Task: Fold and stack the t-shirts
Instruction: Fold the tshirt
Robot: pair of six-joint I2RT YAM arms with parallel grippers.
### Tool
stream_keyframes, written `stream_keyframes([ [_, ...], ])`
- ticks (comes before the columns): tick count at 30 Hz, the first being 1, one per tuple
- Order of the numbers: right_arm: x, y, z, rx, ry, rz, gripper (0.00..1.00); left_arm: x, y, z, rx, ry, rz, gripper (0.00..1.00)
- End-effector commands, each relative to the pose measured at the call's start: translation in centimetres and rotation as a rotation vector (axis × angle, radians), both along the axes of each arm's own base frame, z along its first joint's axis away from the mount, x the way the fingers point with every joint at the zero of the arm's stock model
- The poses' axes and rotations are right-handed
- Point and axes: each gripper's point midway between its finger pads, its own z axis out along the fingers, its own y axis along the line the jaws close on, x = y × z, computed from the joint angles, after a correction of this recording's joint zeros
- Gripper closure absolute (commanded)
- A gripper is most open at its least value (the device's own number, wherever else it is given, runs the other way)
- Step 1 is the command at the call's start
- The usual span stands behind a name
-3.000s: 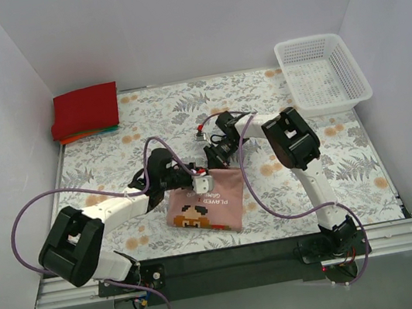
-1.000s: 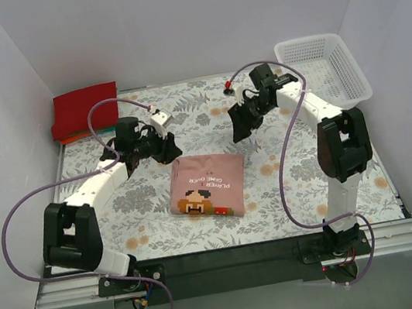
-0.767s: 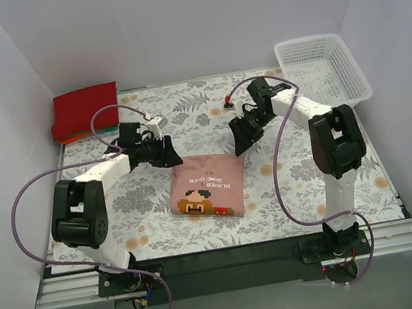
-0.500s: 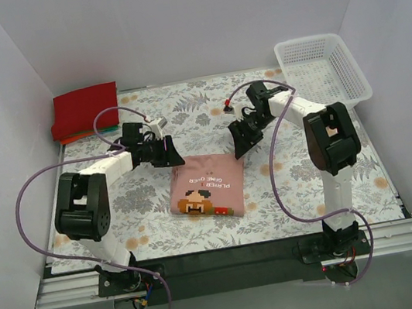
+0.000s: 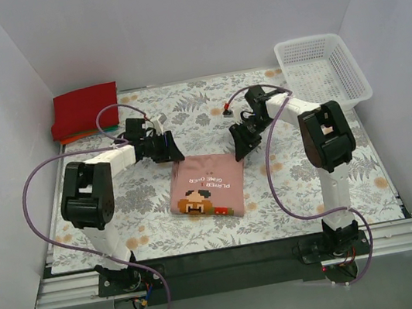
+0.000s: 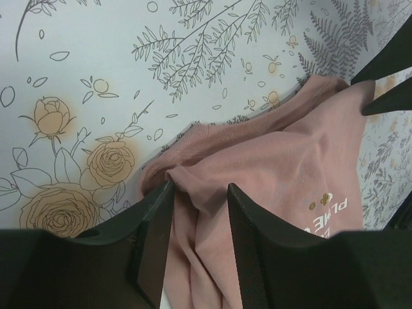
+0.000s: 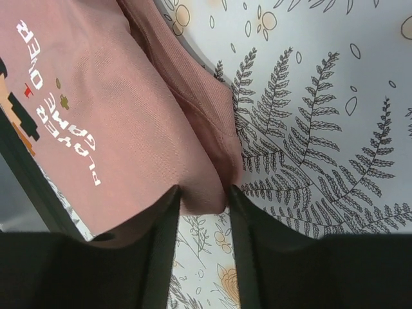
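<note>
The dusty pink t-shirt (image 5: 207,186) lies folded into a rectangle at the table's middle, its pixel-face print up. My left gripper (image 5: 174,153) is at its far left corner. In the left wrist view the left gripper (image 6: 199,190) has bunched pink cloth (image 6: 277,167) between its still-open, closing fingers. My right gripper (image 5: 240,149) is at the far right corner. In the right wrist view the right gripper (image 7: 203,193) is closing around the shirt's corner (image 7: 109,129). A folded red t-shirt (image 5: 87,109) tops a stack at the far left, with orange and teal edges (image 5: 89,134) under it.
A white lattice basket (image 5: 329,102) stands at the far right corner. The floral table cloth (image 5: 183,111) covers the table. White walls close in the back and both sides. Purple cables loop from both arms.
Three seconds ago both grippers were on the shirt near its middle. They then lifted away and apart, came back in over the last second, and now sit on the shirt's two far corners.
</note>
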Motion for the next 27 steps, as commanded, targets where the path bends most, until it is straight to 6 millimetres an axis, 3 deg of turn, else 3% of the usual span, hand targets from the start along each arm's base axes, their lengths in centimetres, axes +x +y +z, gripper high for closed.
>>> stream_keyframes([
  [1,0.9,0.6,0.7,0.040,-0.007,-0.004,0.60,1.4,-0.3,1.2,-0.022,-0.040,-0.001,0.67],
  [6,1.4,0.8,0.8,0.041,-0.018,-0.007,0.70,0.9,-0.7,1.7,-0.066,-0.022,-0.025,0.87],
  [9,1.7,0.9,1.2,0.041,-0.030,-0.008,0.83,1.0,0.3,2.4,-0.067,-0.025,0.008,1.00],
  [13,2.0,0.8,1.4,0.030,-0.049,-0.012,0.99,2.3,3.2,4.3,-0.052,-0.085,0.087,1.00],
  [17,2.3,0.4,1.4,0.011,-0.073,-0.015,0.99,3.5,5.7,5.8,0.005,-0.164,0.127,1.00],
  [23,4.1,0.0,1.1,-0.027,-0.112,-0.041,0.99,4.4,8.4,2.9,0.064,-0.133,0.180,1.00],
  [27,5.1,0.4,0.8,-0.019,-0.114,-0.047,0.99,5.5,8.8,1.2,0.052,-0.100,0.181,1.00],
])
